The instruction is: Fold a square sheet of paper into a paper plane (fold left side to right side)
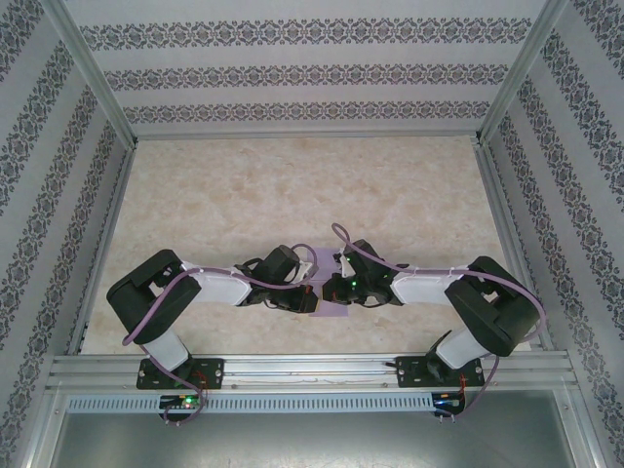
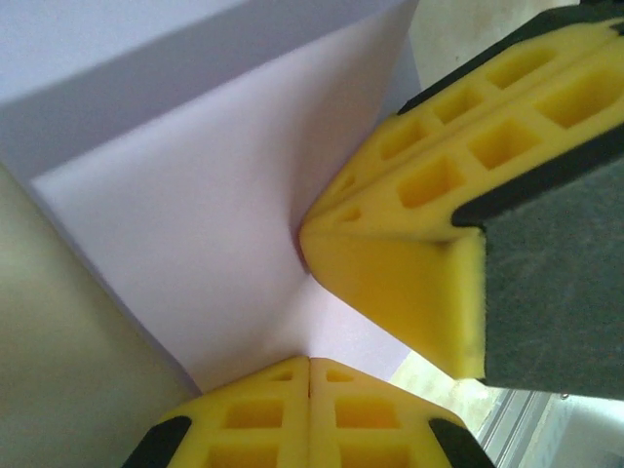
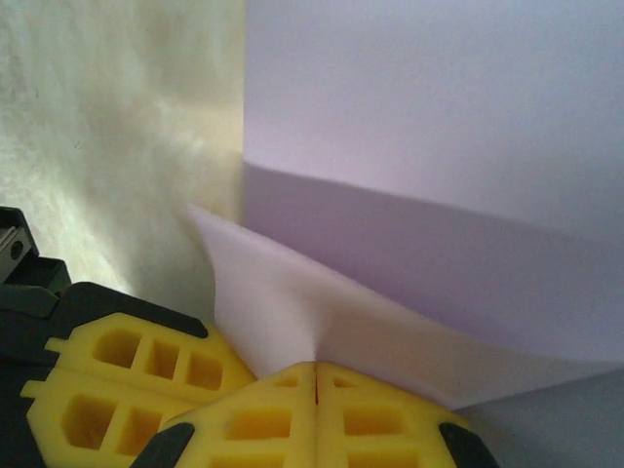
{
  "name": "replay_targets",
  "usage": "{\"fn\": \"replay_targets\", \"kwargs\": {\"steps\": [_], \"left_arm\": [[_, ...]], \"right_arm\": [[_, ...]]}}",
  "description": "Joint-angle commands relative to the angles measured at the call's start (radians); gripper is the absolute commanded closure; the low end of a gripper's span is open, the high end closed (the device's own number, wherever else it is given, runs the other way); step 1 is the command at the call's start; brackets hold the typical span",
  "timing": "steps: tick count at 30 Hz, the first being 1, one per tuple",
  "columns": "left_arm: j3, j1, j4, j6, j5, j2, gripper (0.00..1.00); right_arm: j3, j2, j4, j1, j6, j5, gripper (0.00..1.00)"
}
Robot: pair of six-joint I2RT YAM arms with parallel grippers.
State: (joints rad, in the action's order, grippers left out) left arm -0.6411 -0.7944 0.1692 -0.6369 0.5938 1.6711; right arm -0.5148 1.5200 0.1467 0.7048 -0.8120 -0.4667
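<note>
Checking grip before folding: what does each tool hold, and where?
The left tool and right tool both pinch the square sheet of paper at a lifted flap, close together.

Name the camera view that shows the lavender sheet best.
Right wrist: the square sheet of paper spreads wide, one flap lifted into the shut right tool. Left wrist shows it close but partly blocked by that tool. Top external catches a mostly covered sliver.

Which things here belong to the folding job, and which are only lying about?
Job:
- paper
- left end effector, shut on the paper
- right end effector, shut on the paper

Not the job, only surroundings:
- table
- patterned walls
- metal frame
</note>
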Motion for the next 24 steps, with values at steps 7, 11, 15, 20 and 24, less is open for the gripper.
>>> {"fn": "replay_targets", "kwargs": {"steps": [7, 11, 15, 20, 24], "left_arm": [[0.022, -0.016, -0.194, 0.012, -0.153, 0.042, 1.00], [0.036, -0.016, -0.182, -0.001, -0.152, 0.053, 1.00], [0.047, -0.016, -0.167, -0.009, -0.150, 0.056, 1.00], [0.055, -0.016, -0.149, -0.014, -0.143, 0.053, 1.00], [0.055, -0.016, -0.140, -0.017, -0.143, 0.051, 1.00]], "right_arm": [[0.022, 0.030, -0.036, -0.045, 0.070, 0.054, 1.00], [0.011, 0.023, -0.068, -0.091, 0.103, 0.042, 1.00], [0.000, 0.025, -0.092, -0.153, 0.141, 0.029, 1.00], [-0.021, 0.038, -0.130, -0.233, 0.195, 0.023, 1.00], [-0.030, 0.051, -0.140, -0.293, 0.227, 0.009, 1.00]]}}
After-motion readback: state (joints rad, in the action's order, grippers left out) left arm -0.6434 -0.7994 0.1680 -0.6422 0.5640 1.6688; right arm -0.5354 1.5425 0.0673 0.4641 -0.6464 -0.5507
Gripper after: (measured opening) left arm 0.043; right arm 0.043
